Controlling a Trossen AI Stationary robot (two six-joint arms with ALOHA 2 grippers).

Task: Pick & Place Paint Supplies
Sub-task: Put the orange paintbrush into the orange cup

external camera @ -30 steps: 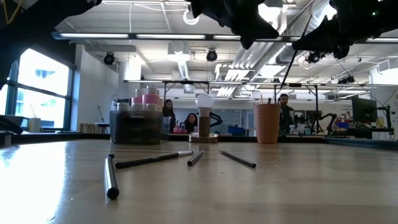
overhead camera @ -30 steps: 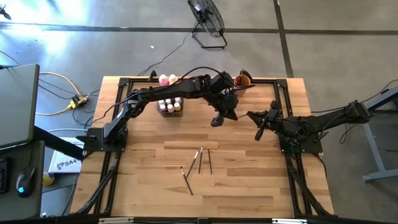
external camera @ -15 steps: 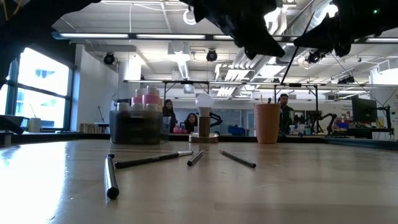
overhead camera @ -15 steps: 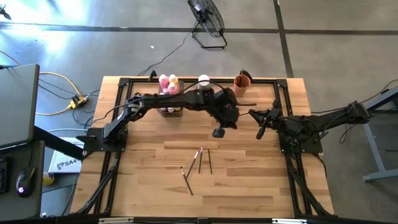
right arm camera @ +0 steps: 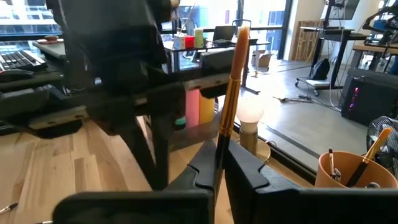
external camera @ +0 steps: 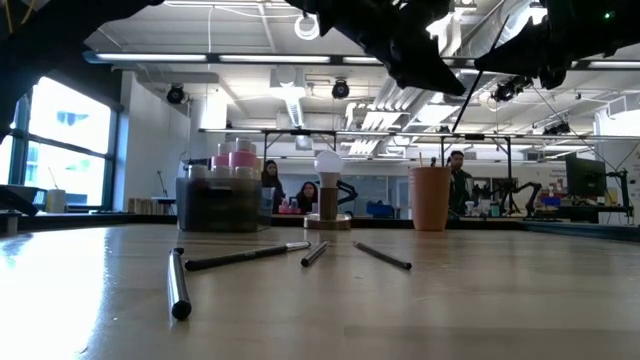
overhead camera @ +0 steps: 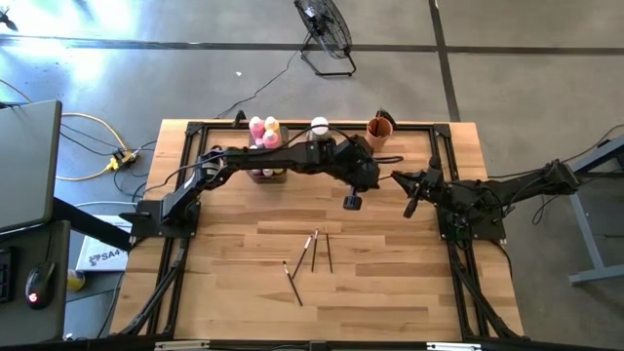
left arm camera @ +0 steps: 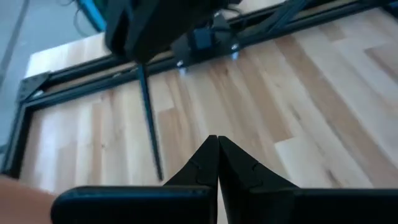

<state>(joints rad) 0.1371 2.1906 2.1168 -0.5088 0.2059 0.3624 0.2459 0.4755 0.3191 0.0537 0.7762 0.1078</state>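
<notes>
Right gripper (right arm camera: 219, 163) clenched on paintbrush (right arm camera: 230, 87), near orange cup (overhead camera: 380, 127) — you next carry it over the cup. Left gripper (overhead camera: 352, 202) clenched, empty, above four brushes (overhead camera: 314, 250) on table (overhead camera: 390, 283).

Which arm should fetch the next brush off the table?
Probably left. The left gripper hangs shut and empty nearest the loose paintbrushes, while the right gripper is shut on a paintbrush that presumably goes in the orange cup.
</notes>
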